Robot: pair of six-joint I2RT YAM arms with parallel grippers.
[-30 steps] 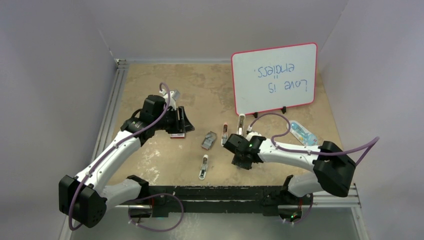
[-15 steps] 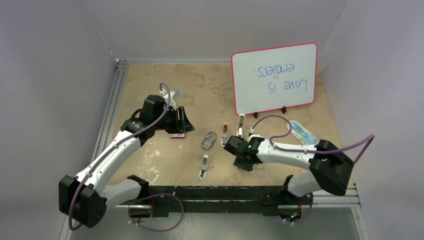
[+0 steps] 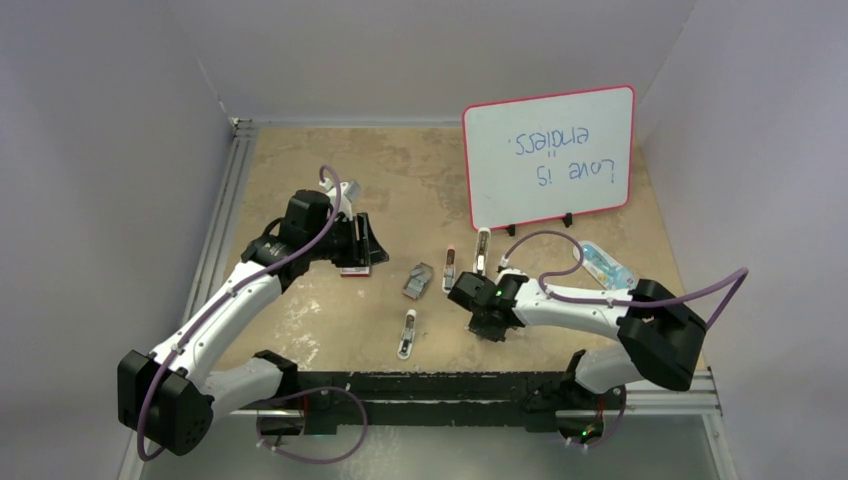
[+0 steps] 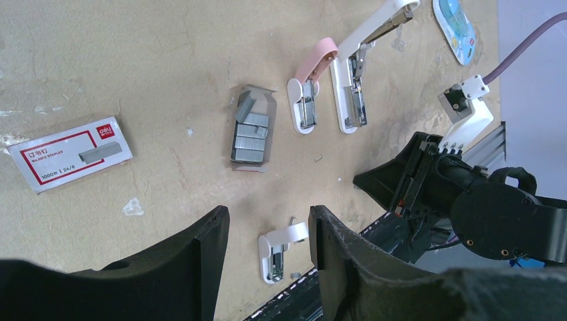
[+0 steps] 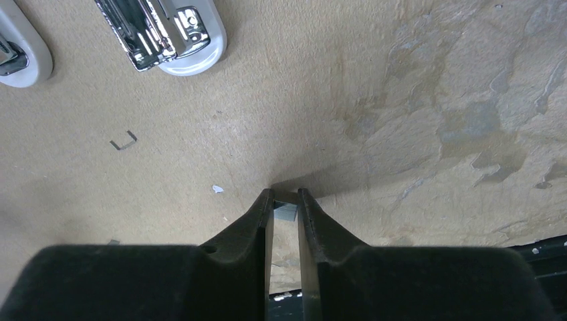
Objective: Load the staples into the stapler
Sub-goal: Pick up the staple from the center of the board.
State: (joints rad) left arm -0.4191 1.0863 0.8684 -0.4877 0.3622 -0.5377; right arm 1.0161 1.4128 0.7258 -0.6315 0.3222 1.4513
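The staples (image 4: 253, 130) lie as silvery strips in a small grey tray (image 3: 418, 280) in the middle of the table. The red-and-white staple box (image 4: 70, 154) lies to its left, under my left gripper (image 3: 362, 245). That gripper (image 4: 267, 227) is open and empty above the table. A pink stapler (image 4: 309, 87) and a white stapler (image 4: 361, 67) lie open beyond the tray. A small white stapler (image 4: 277, 251) lies near the front edge. My right gripper (image 5: 286, 200) is shut on a short grey staple strip (image 5: 286, 211) at its fingertips, low over the table (image 3: 490, 326).
A whiteboard (image 3: 548, 160) stands at the back right. A blue-and-white packet (image 3: 607, 265) lies behind the right arm. A loose staple (image 5: 124, 140) lies on the table. A metal rail (image 3: 225, 220) runs along the left edge.
The right arm's elbow has shifted slightly left and its gripper has edged a little. The left arm has not moved.
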